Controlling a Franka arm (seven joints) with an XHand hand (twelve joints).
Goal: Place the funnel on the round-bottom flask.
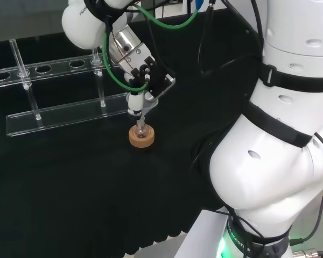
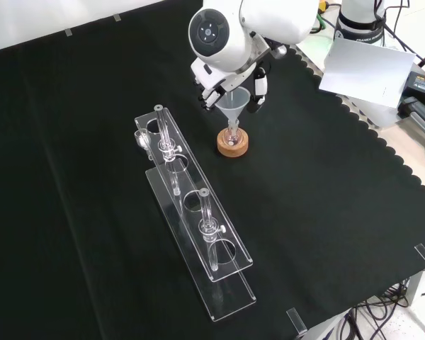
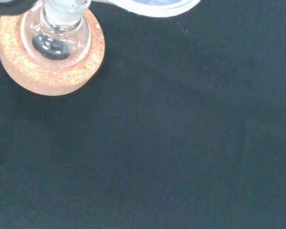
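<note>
Bench: black cloth (image 2: 326, 212), cork ring (image 2: 232, 144) our landmark.
Flask (image 3: 56, 32): on that ring.
Funnel (image 2: 234, 106): stem in flask, directly below the hand (image 2: 258, 86).
Hand: we can't tell its grip.

Overhead head, front; close wrist

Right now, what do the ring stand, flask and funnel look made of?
Ring stand: cork by its speckled tan grain, matte. Round-bottom flask: clear and glossy, likely glass, possibly plastic. Funnel: see-through cone, glass or clear plastic; can't tell which.
</note>
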